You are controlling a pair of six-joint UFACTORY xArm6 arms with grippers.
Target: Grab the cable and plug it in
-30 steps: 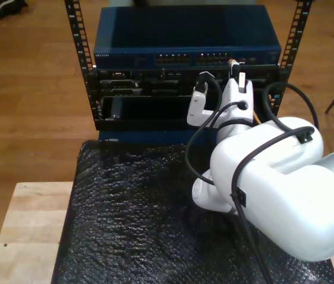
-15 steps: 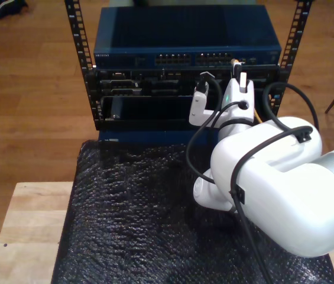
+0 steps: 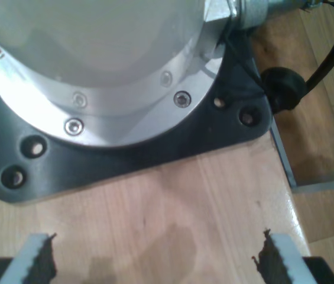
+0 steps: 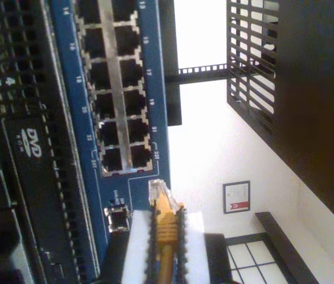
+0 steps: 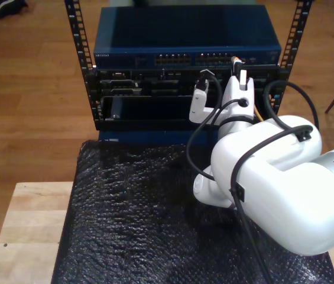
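The yellow cable (image 4: 165, 228) is pinched between the white pads of my second gripper (image 4: 165, 218), which is shut on it. Its clear plug (image 4: 158, 192) sticks out past the fingertips, a short way from the end ports (image 4: 122, 155) of the blue network switch (image 4: 155, 89) and apart from them. In the exterior view the second gripper (image 5: 238, 70) is raised in front of the switch's (image 5: 184, 35) right port block (image 5: 214, 58), with the cable tip (image 5: 234, 60) at its face. My first gripper (image 3: 155, 260) is open over bare wood, nothing between its fingers.
The switch sits atop a black rack (image 5: 155, 94) with other units below it. Black bubble wrap (image 5: 131, 219) covers the wooden table (image 5: 25, 231). Thick black arm cables (image 5: 199, 142) loop beside the second arm. An arm's silver base on a black plate (image 3: 125, 154) stands close to the first gripper.
My second gripper has crept a little farther toward the switch front with the cable held; the plug tip now lies nearer the right port block.
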